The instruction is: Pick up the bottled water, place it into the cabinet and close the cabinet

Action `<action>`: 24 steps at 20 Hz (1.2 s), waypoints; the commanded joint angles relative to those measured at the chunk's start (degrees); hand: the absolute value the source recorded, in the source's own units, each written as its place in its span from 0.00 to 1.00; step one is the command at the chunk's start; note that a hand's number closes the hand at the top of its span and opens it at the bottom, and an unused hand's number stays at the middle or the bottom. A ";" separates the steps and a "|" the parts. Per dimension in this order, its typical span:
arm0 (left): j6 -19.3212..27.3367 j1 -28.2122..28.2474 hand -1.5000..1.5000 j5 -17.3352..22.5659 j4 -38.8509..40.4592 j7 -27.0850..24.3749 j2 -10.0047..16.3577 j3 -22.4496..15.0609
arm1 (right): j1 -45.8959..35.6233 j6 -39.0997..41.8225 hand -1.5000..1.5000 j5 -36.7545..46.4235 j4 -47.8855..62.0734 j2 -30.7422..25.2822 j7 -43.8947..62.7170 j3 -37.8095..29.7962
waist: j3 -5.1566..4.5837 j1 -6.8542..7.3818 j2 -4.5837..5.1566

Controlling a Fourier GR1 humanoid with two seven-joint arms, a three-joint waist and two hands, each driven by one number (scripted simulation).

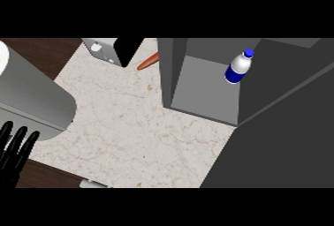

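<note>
The bottled water (239,67), white with a blue lower part and blue cap, stands upright inside the open grey cabinet (202,88) at the upper right. The cabinet's dark door (287,132) swings out across the right side of the view. My left hand (14,152) shows at the lower left edge, fingers straight and pointing up, holding nothing, far from the bottle. My right hand is not in view.
A large grey rounded appliance (32,95) fills the left side. An orange carrot (148,61) lies at the back of the marble counter (130,128), next to a small grey-and-black device (111,48).
</note>
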 commanded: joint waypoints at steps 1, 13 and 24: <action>-0.62 0.28 0.00 0.15 0.80 0.17 0.31 0.18 | -5.36 1.98 1.00 1.59 0.23 0.49 5.91 7.12 | -0.25 0.44 0.19; -2.39 -0.38 0.00 1.68 2.09 0.47 1.71 2.46 | -9.46 1.07 1.00 -2.97 3.01 3.83 8.53 6.05 | -0.13 -0.05 1.15; -3.70 -1.17 0.00 2.45 1.84 0.61 2.01 2.97 | -9.45 1.75 1.00 -12.93 7.83 5.70 8.00 5.12 | 0.16 1.30 2.15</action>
